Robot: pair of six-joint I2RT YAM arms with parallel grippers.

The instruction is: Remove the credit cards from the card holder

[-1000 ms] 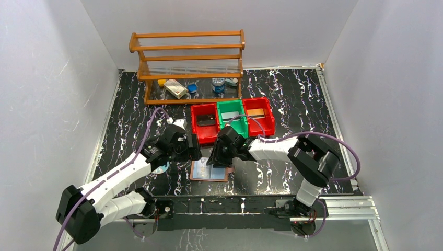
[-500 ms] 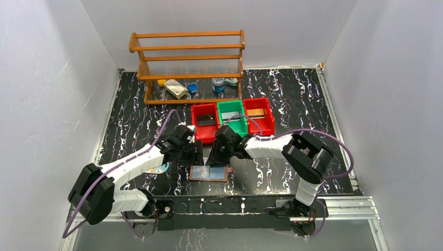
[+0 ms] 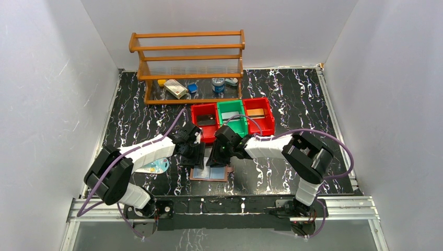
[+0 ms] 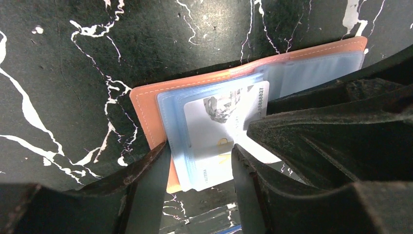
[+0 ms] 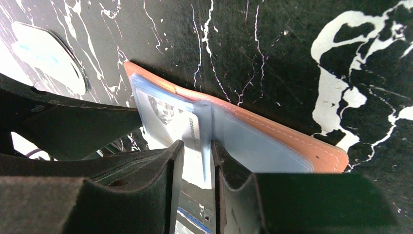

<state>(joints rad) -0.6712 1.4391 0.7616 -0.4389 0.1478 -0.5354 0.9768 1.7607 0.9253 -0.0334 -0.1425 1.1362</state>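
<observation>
The card holder (image 3: 211,173) lies open on the black table near the front edge. It is reddish-brown leather (image 4: 146,105) with pale blue clear pockets (image 5: 253,141). A pale credit card (image 4: 221,122) with a grey picture and numbers sits in the left pocket. It also shows in the right wrist view (image 5: 168,119). My left gripper (image 4: 200,163) is open, its jaws astride the front edge of the left pocket and card. My right gripper (image 5: 197,158) is nearly shut at the fold, with an upright pocket leaf (image 5: 204,141) between its jaws. No orange-and-blue card is clearly visible.
A flat pale rounded item with blue marks (image 3: 155,166) lies left of the wallet, beside the left arm. Red bins (image 3: 205,121) (image 3: 258,115) and a green bin (image 3: 232,116) stand just behind the grippers. A wooden rack (image 3: 188,65) with small items stands at the back.
My left arm has swung right and its gripper has come over the wallet's left half. My right gripper has stayed at the wallet's fold.
</observation>
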